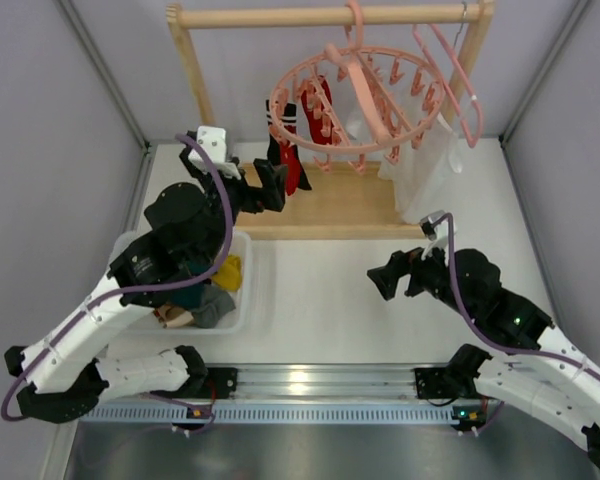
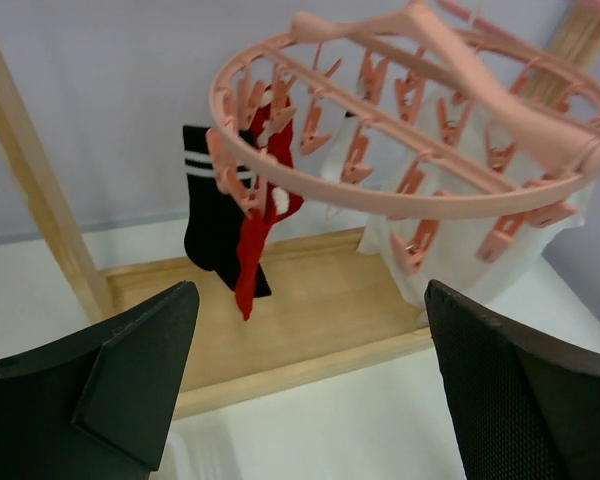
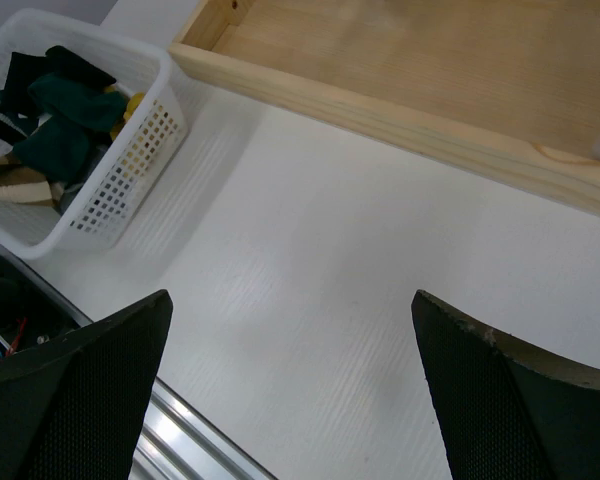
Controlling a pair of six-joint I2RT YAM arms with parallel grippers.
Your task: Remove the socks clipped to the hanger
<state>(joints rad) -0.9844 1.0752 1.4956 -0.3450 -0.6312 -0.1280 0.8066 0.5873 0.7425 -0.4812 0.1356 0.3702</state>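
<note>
Several socks (image 3: pixel 60 140) already lie in the basket (image 3: pixel 120 175) at about 8 o'clock on the table (image 3: pixel 310 250). A black sock (image 2: pixel 212 225) and a red sock (image 2: pixel 260 230) hang clipped at the 9 o'clock edge of the hanger (image 2: pixel 450 208), so I judge the job partly done. The left pincer (image 2: pixel 310 400) faces them, jaws wide apart and empty, and the right pincer (image 3: pixel 290 400) is likewise spread and empty near 4 o'clock. Whether the white cloth (image 2: pixel 460 260) behind the clips (image 2: pixel 415 250) hides another sock is hard to tell.
</note>
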